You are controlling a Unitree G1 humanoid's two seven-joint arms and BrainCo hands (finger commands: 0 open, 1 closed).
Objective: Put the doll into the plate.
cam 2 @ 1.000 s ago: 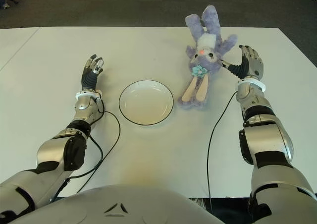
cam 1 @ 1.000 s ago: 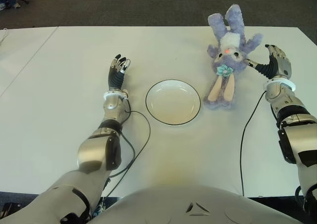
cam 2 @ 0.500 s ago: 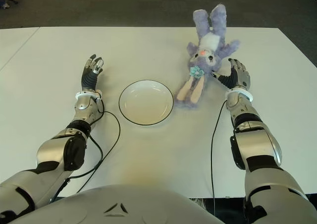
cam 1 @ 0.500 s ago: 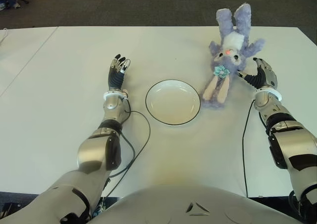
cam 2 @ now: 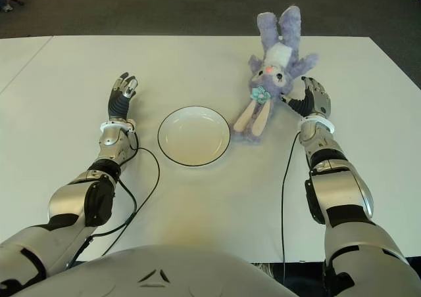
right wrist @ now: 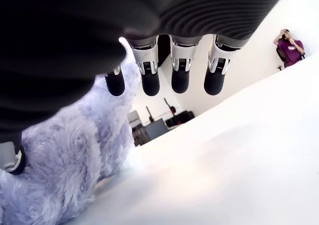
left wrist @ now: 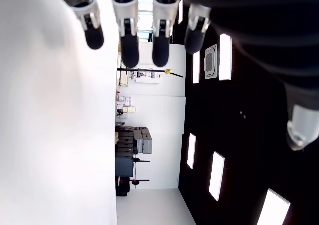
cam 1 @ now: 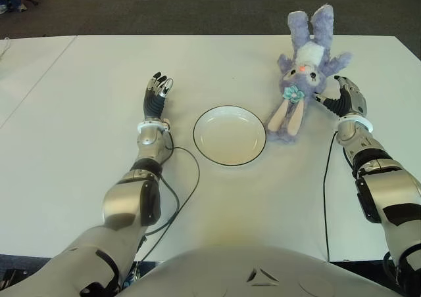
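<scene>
With the doll point(cam 1: 299, 80) lying face-up on the table point(cam 1: 79, 146) at 2 o'clock of the plate point(cam 1: 229, 135), outside it, the right hand point(cam 1: 343, 98) sits spread against its flank, apparently ready to close or push toward 8 o'clock. Left hand point(cam 1: 156, 91) shows at 10 o'clock of the plate, fingers spread, empty. Count: one doll, one plate, two hands.

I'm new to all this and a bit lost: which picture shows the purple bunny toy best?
Either eye view: the whole doll lies on the table, right of the plate, with the right hand beside it. The right wrist view shows only fur up close; the left wrist view shows none.
</scene>
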